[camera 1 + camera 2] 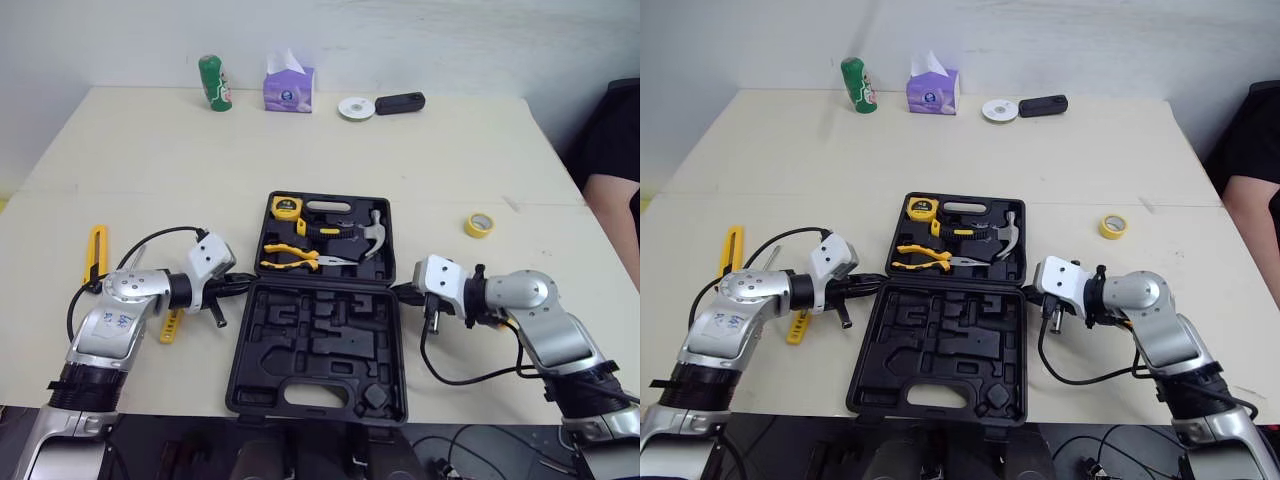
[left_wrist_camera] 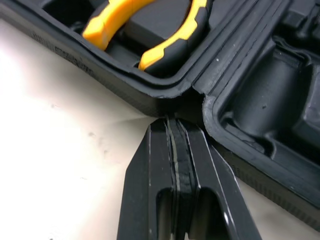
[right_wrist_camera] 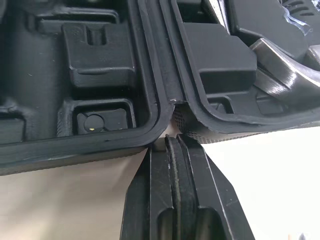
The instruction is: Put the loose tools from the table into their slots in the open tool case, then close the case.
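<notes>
The black moulded-plastic tool case lay open flat near the front middle of the cream table. Its far half held a yellow tape measure, yellow-handled pliers and a steel claw hammer. The left gripper and right gripper had their fingers pressed together on nothing, and each tip touched the hinge notch on its own side. A long yellow bar tool and a smaller yellow-handled tool lay loose to the left. This looked like squaring up the case. Both sides should be pressed evenly so it did not twist, and the lid should wait until the loose tools were slotted.

arms silver | wrist cams white | fingers blk | cables blk
</notes>
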Controlling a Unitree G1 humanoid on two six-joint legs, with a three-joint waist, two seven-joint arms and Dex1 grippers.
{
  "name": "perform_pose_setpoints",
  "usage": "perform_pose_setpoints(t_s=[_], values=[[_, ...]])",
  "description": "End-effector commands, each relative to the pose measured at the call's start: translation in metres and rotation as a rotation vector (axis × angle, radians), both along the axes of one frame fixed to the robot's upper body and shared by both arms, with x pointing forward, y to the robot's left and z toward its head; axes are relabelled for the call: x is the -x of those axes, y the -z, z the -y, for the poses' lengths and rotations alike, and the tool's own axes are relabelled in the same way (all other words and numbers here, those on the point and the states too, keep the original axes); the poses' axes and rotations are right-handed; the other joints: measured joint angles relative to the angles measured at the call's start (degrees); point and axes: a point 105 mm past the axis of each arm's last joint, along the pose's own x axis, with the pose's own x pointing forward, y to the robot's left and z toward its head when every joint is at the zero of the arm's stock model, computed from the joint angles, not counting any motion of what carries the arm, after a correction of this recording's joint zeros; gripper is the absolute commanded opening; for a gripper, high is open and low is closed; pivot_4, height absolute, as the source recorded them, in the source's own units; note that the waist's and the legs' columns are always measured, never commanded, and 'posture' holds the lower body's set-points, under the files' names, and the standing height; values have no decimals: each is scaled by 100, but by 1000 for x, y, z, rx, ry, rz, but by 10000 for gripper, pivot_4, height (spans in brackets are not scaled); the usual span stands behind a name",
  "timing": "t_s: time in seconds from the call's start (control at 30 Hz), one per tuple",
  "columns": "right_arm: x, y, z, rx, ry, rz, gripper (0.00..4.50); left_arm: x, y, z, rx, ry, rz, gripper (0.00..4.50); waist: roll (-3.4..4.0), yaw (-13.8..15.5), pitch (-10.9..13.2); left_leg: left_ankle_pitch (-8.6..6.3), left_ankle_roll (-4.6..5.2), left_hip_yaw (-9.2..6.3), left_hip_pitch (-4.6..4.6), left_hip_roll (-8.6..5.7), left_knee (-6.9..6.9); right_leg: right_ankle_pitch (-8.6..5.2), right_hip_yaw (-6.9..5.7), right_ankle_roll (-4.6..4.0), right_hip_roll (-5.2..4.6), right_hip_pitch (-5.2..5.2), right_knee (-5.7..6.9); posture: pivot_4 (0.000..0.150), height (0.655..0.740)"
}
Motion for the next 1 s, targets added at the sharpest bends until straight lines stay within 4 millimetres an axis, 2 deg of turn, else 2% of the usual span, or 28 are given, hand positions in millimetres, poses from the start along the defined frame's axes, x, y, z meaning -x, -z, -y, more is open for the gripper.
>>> perform_pose_setpoints(t_s=[0.03,0.17,0.27,0.5,0.87,1.0], values=[[20,-15,-17,-72,-88,7,0,10,-9,12,19,56,37,1004,0,-3,0,0,-1,-1,1,1,-2,0,0,0,1,0,0,1500,7400],[19,-12,-13,-70,-51,10,0,12,-8,9,25,27,32,1004,0,-10,0,-1,-1,1,1,1,-3,0,2,0,1,0,-3,1500,7400],[14,-12,-9,-74,-27,18,0,23,-8,12,27,79,19,1004,0,-21,0,-1,-1,1,3,2,-4,0,3,0,2,0,-2,1500,7400],[6,-12,-8,-61,-30,34,0,31,1,11,15,93,0,1004,0,-17,0,-2,-2,3,6,2,-5,0,7,0,0,0,-17,1500,7400],[3,-11,-4,-49,-38,28,0,18,1,2,1,13,49,1004,0,-13,0,-2,-3,4,7,2,-7,0,6,0,0,1,-31,1500,7400],[0,-13,-1,-42,-31,38,0,18,0,2,-2,22,51,1004,0,-9,0,-2,-3,4,7,2,-7,0,6,0,0,1,-31,1500,7400]])
